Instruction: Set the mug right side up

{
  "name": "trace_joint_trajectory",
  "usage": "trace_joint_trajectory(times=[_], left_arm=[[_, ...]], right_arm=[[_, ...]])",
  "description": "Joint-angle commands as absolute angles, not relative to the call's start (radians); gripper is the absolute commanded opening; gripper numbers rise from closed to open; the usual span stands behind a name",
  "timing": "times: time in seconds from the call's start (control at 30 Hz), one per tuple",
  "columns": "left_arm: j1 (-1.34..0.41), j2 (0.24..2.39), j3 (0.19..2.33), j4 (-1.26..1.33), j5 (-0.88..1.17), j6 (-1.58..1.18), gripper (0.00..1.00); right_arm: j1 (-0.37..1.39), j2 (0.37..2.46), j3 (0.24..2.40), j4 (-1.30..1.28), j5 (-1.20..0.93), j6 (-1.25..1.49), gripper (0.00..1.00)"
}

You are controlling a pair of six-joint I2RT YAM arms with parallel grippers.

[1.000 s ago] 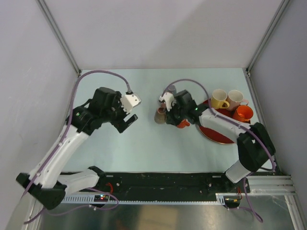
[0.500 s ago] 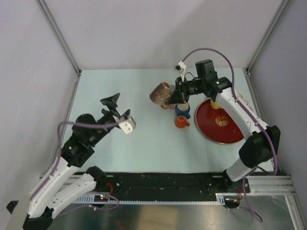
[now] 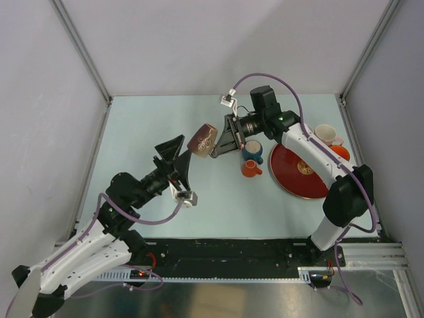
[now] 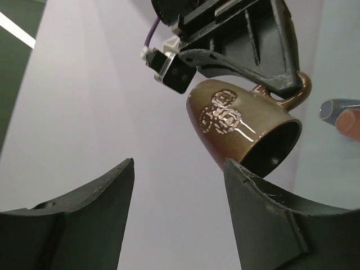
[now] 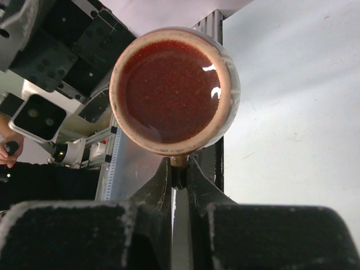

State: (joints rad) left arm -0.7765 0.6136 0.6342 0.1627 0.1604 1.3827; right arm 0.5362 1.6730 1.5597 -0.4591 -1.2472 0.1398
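Mug (image 3: 203, 139) aloft, handle (image 4: 304, 90) pinched in right hand (image 3: 218, 144), just beyond wide-spread left hand (image 3: 176, 159).

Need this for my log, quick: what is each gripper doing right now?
Left gripper: open, holding nothing.
Right gripper: shut on the brown mug.

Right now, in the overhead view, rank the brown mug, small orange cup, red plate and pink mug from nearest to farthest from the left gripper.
From the left gripper:
1. brown mug, held in the air just to its right.
2. small orange cup, mid-table.
3. red plate, right side.
4. pink mug, far right.
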Motion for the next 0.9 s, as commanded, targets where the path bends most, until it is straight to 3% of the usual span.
trace_joint_trajectory(times=[0.0, 0.27, 0.67, 0.87], left_arm=[[-0.797, 0.601, 0.591, 0.233, 0.236, 1.510, 0.68], [-0.809, 0.560, 0.569, 0.231, 0.208, 1.544, 0.62], [-0.810, 0.536, 0.535, 0.220, 0.160, 1.567, 0.70], [-0.811, 0.602, 0.592, 0.279, 0.114, 1.566, 0.60]], right_arm=[[0.554, 1.673, 1.598, -0.350, -1.350, 0.195, 0.00], [0.545, 1.681, 1.551, -0.206, -1.384, 0.322, 0.00], [0.566, 1.705, 1.539, -0.018, -1.456, 0.458, 0.00], [0.578, 1.698, 1.536, -0.121, -1.432, 0.364, 0.00]])
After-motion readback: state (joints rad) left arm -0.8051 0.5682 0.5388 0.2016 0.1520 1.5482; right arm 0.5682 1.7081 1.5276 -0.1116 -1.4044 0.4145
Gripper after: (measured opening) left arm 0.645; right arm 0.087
